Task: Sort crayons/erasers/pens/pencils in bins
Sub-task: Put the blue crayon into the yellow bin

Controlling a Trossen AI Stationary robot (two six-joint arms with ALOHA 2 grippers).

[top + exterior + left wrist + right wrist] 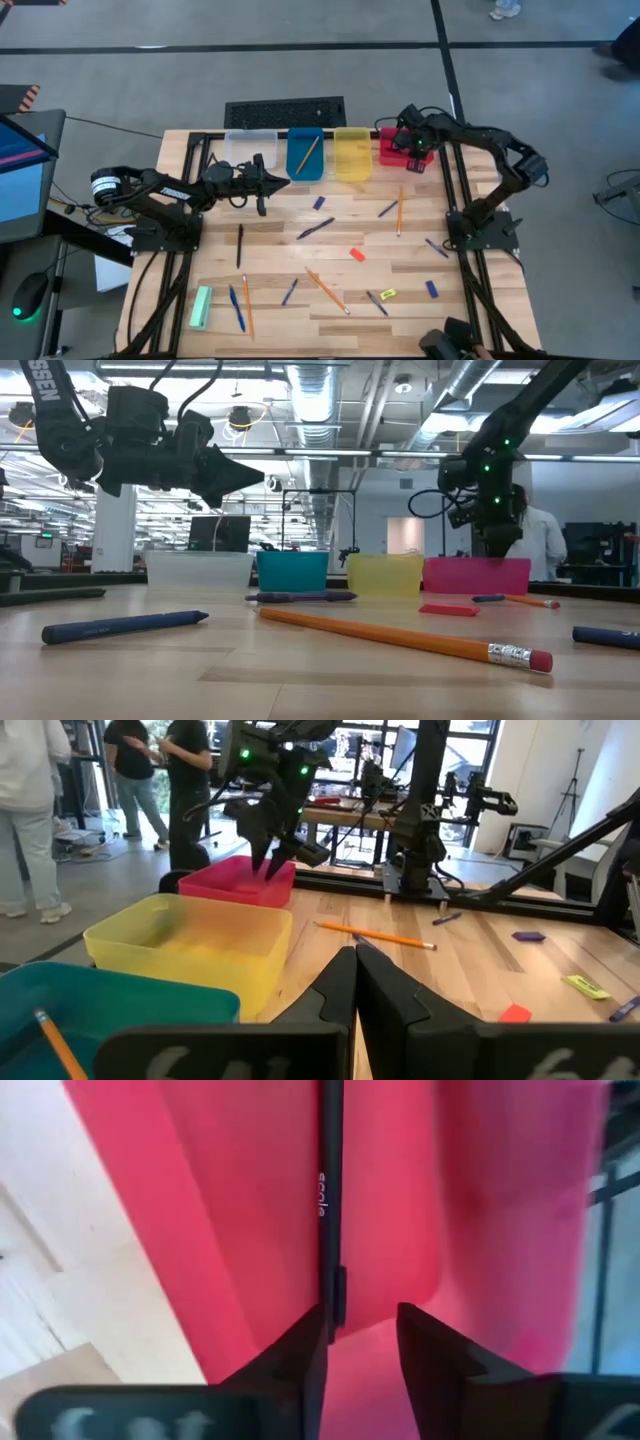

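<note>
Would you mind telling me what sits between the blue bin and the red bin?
The yellow bin sits between the blue bin and the red bin, clear in the high view.

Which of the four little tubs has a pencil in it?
The blue bin, second from the left in the row. An orange pencil leans inside it. The clear bin and yellow bin show no pencil, and the red bin sits under the right gripper.

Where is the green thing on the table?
In the high view, the light green block lies near the table's front left corner, on the left arm's side, just left of a dark blue pen and an orange pencil.
</note>
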